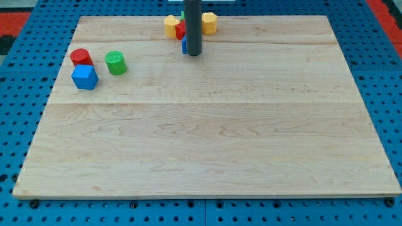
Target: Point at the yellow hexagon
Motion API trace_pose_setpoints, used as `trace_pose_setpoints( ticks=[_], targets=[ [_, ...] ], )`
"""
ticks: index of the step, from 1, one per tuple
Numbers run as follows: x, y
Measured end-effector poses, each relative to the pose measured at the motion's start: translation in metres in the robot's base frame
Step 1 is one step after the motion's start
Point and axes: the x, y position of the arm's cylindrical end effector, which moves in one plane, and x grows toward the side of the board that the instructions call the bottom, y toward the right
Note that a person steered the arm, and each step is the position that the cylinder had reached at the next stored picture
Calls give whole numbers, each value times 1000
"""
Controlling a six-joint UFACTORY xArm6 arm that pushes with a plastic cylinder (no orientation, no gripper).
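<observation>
My tip rests on the board near the view's top centre, in front of a tight cluster of blocks. A yellow block that looks hexagonal sits just right of the rod, above the tip and apart from it. Another yellow block lies left of the rod; its shape is unclear. A red block and a blue block show at the rod's left edge, partly hidden. A sliver of a green block shows behind them.
At the view's left stand a red cylinder, a green cylinder and a blue cube, close together. The wooden board lies on a blue perforated surface.
</observation>
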Motion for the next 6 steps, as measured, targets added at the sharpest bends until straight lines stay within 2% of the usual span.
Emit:
trace_pose_setpoints(
  ticks=[2, 4, 5, 6],
  targets=[
    [1, 0],
    [22, 45],
    [-19, 127],
    [-87, 140]
  ],
)
